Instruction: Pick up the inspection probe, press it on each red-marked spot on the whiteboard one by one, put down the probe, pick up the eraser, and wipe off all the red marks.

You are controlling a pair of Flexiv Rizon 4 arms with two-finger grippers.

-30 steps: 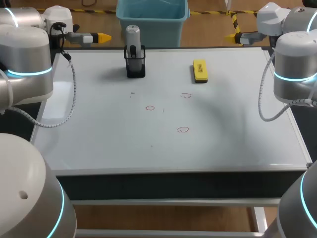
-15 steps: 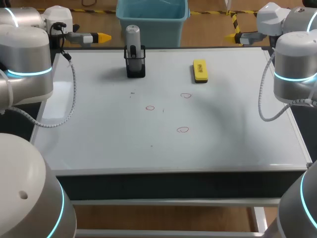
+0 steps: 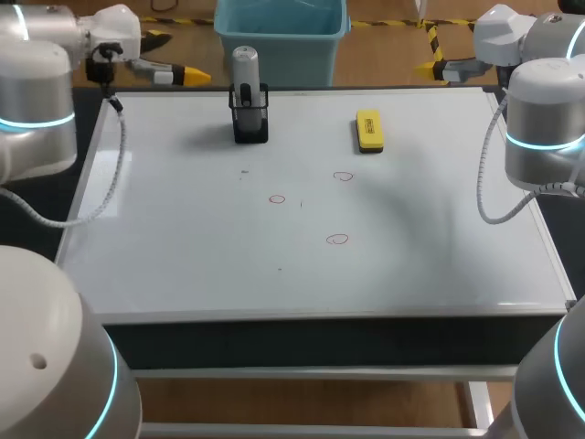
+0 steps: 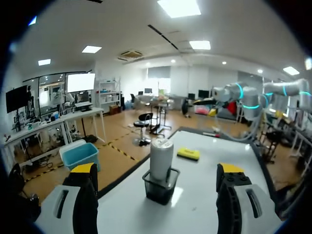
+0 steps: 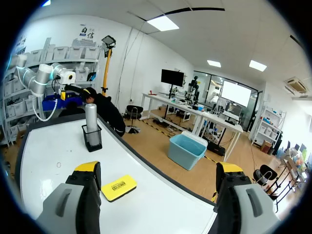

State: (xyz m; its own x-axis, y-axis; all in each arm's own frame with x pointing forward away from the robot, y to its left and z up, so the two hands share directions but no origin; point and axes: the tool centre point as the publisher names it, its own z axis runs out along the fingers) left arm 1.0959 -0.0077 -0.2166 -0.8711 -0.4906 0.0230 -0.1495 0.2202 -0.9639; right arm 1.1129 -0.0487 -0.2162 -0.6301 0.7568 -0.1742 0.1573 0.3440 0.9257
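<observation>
The grey inspection probe (image 3: 244,67) stands upright in a black holder (image 3: 249,124) at the back of the whiteboard (image 3: 183,238). To its right lies the yellow eraser (image 3: 368,130). Three small red marks (image 3: 277,198) (image 3: 343,176) (image 3: 337,240) sit mid-board. My left gripper (image 3: 175,58) hovers open at the back left corner; the left wrist view has the probe (image 4: 161,157) straight ahead of its gripper (image 4: 156,168) and the eraser (image 4: 188,154) beyond. My right gripper (image 3: 431,66) is open off the back right corner; in its own view its gripper (image 5: 158,168) faces the eraser (image 5: 118,187) and probe (image 5: 91,117).
A blue bin (image 3: 281,37) stands just behind the board's far edge, behind the probe holder. The board's metal frame (image 3: 320,315) runs along the near edge. Both arms' grey cables hang over the board's side edges.
My left arm has swung: its elbow drew back toward the left corner, and its gripper now points more toward the probe. The right arm and the objects are unmoved.
</observation>
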